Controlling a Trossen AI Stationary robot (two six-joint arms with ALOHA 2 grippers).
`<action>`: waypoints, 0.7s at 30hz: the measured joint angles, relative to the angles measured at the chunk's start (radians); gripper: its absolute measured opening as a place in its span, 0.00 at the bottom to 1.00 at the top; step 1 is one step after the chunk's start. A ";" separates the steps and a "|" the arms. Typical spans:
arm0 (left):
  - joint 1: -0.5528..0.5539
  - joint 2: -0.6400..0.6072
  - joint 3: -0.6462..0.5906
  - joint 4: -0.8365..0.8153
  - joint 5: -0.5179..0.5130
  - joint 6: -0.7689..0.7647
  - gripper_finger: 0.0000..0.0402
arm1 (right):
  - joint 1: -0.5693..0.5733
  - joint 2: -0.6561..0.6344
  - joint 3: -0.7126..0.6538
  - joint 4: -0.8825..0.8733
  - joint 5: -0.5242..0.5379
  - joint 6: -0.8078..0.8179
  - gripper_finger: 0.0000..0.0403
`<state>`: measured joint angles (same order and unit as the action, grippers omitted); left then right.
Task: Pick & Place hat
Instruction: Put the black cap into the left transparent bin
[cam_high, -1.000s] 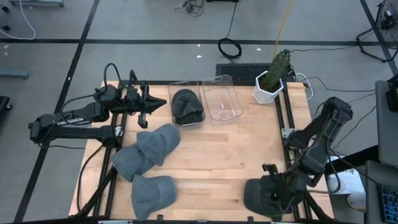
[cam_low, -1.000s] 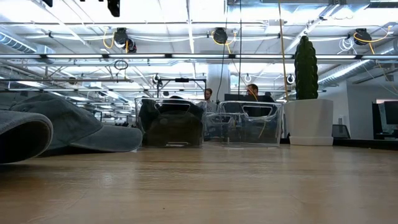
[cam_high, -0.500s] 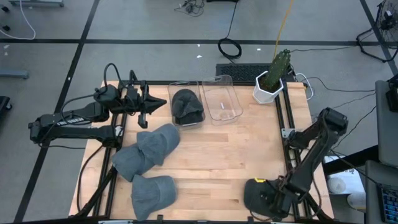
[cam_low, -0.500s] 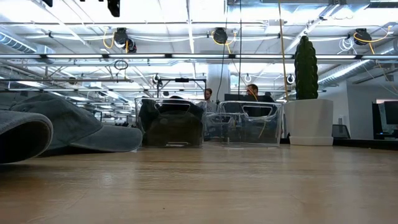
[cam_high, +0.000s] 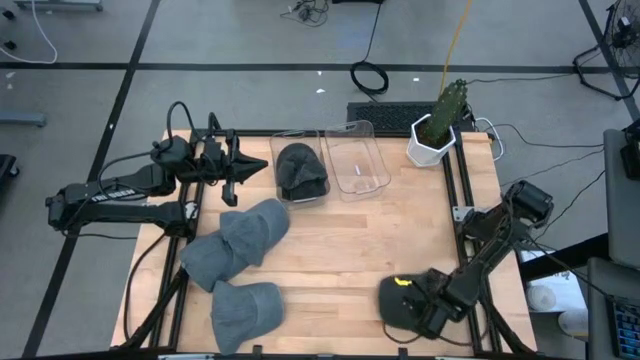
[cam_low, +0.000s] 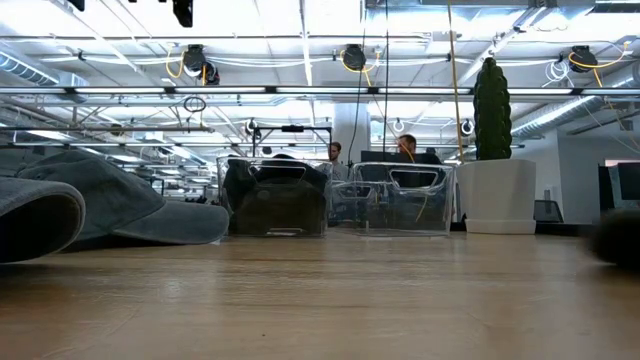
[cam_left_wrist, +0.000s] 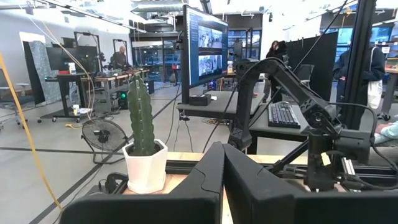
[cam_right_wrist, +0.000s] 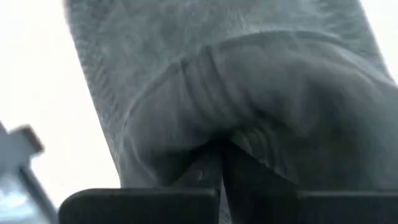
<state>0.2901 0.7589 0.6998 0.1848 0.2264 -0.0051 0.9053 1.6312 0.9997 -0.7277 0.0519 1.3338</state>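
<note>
Since the earlier frames the right arm has folded lower and drawn its dark grey fabric cap (cam_high: 400, 300) leftward along the bottom edge of the light wooden table (cam_high: 360, 240), so the cap now sits a little further in from the lower right corner of the high view, a small yellow spot showing on its top. The right gripper (cam_high: 432, 308) is clamped on this cap at its right side; in the right wrist view the two dark fingers (cam_right_wrist: 239, 165) meet with grey cloth bunched between them. At the right edge of the low view a dark blur (cam_low: 618, 238) has come into sight. The left arm waits at the upper left of the high view, its left gripper (cam_high: 258, 165) with fingers pressed together and holding nothing, pointing at a clear plastic bin (cam_high: 300, 172) that contains another dark cap (cam_high: 300, 168). Just beside it stands a second clear plastic bin (cam_high: 357, 160), and further right a green cactus in a white pot (cam_high: 437, 128). Three more grey caps (cam_high: 240, 265) lie overlapping at the lower left of the table.
</note>
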 joint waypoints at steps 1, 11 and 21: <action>0.000 0.000 0.000 0.000 0.000 0.000 0.02 | -0.018 -0.005 0.000 0.002 0.044 -0.034 0.00; 0.000 0.000 0.000 0.000 0.000 0.000 0.02 | -0.114 -0.109 0.000 0.113 0.540 -0.284 0.00; 0.000 0.000 0.000 0.000 0.000 0.000 0.02 | -0.242 -0.114 -0.007 0.228 0.029 -0.281 0.26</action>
<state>0.2901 0.7589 0.6998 0.1844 0.2264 -0.0048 0.6630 1.5176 0.9922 -0.4997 0.0812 1.0524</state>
